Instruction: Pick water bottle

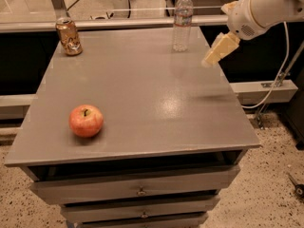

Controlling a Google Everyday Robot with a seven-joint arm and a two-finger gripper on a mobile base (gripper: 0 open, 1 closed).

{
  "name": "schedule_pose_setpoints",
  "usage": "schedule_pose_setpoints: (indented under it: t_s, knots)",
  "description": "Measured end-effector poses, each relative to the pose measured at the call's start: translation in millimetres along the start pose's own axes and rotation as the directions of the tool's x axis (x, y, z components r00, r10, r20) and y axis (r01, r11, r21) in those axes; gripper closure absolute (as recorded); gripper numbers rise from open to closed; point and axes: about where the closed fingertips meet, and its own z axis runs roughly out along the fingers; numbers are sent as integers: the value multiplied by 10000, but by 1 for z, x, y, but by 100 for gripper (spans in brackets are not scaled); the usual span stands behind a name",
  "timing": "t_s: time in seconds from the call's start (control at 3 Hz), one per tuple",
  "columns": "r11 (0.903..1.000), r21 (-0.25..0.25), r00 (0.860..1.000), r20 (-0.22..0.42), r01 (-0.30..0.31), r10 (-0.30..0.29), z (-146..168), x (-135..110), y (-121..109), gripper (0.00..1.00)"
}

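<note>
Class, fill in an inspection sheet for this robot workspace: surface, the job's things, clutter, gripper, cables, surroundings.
Surface: flat grey tabletop, glossy, with grey drawers beneath.
Job's things: small clear plastic water bottle with a white cap, upright near the far edge, right of centre, untouched.
Clutter: gold-brown drink can, upright at the far left corner; red apple near the front left.
Gripper: pale yellow gripper on the white arm, hovering over the table's right edge, right of the bottle and apart from it.
Cables: white cable looping down to the right of the table.
Surroundings: speckled floor; metal rail behind the table.
</note>
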Motion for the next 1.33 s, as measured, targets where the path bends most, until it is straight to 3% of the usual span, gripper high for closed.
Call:
schedule_pose_setpoints:
  t_s: [0.33, 0.67, 1.0, 1.33]
  knots:
    - [9952, 430, 9893, 1202, -879, 822, 28, -17, -18, 0]
    - [9812, 718, 9643, 2106, -1791, 1606, 61, -27, -38, 0]
    - [9660, 812, 9383, 2703, -2454, 2157, 91, -33, -52, 0]
    - [9450, 754, 8974, 3453, -3182, 2746, 122, -33, -63, 0]
